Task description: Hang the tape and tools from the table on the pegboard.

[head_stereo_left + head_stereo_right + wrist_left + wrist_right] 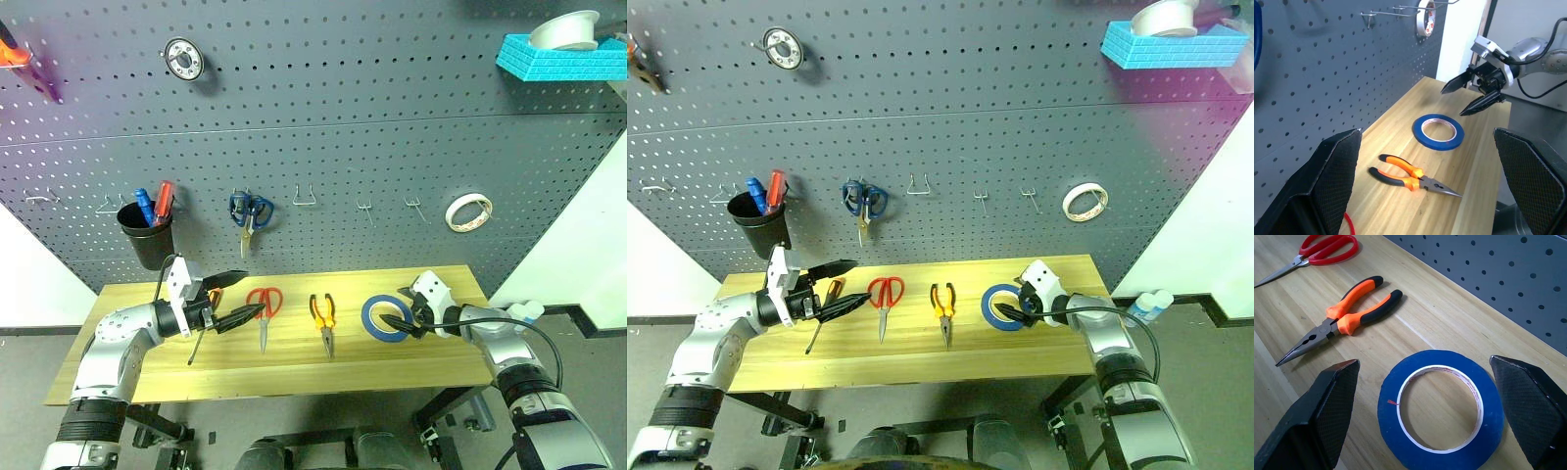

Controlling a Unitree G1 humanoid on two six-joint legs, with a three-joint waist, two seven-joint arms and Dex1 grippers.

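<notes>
blue tape (1440,406) lies flat between the right gripper's (1425,418) spread jaws; pliers (324,321), red scissors (264,308) beyond; screwdriver (202,328) under the left gripper's (238,296) jaws.

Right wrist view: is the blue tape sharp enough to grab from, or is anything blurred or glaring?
Right wrist view: the blue tape is crisp, no glare, its white core edge clear; the gripper fingers at the frame's edges look soft. Left wrist view: the tape and pliers are sharp, the near fingers fairly sharp too. Head views: purple tint in the upper corners, pegboard lines bowed.
</notes>
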